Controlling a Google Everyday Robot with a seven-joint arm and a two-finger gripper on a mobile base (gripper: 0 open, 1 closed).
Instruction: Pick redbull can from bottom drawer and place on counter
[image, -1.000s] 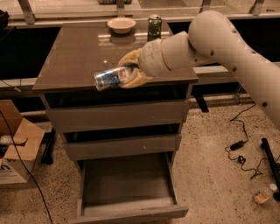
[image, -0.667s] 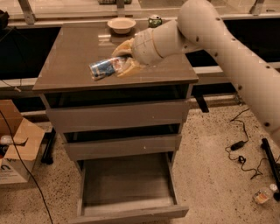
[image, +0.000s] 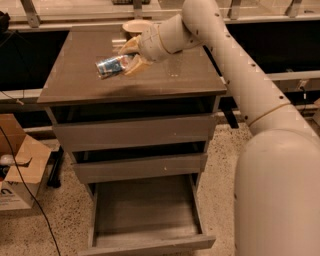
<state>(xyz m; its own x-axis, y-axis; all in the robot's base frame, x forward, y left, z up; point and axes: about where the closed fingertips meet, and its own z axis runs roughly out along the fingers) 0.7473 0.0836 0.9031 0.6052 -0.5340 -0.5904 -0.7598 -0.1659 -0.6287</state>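
The redbull can (image: 110, 66), slim, silver and blue, lies sideways in my gripper (image: 128, 57) just above the counter (image: 75, 80). The gripper is shut on the can, with yellowish fingers (image: 131, 47) above and below it. My arm reaches in from the right over the back middle of the counter. The bottom drawer (image: 145, 220) is pulled out below and looks empty. The two drawers above it stand slightly open.
A tan bowl (image: 135, 26) sits at the back of the counter, partly behind my wrist. A cardboard box (image: 17, 170) and a black cable (image: 25, 190) are on the floor at the left. My arm's big lower link (image: 280, 195) fills the right foreground.
My gripper has carried the can further left and towards the back over the counter. The arm now hides the green can that showed at the back.
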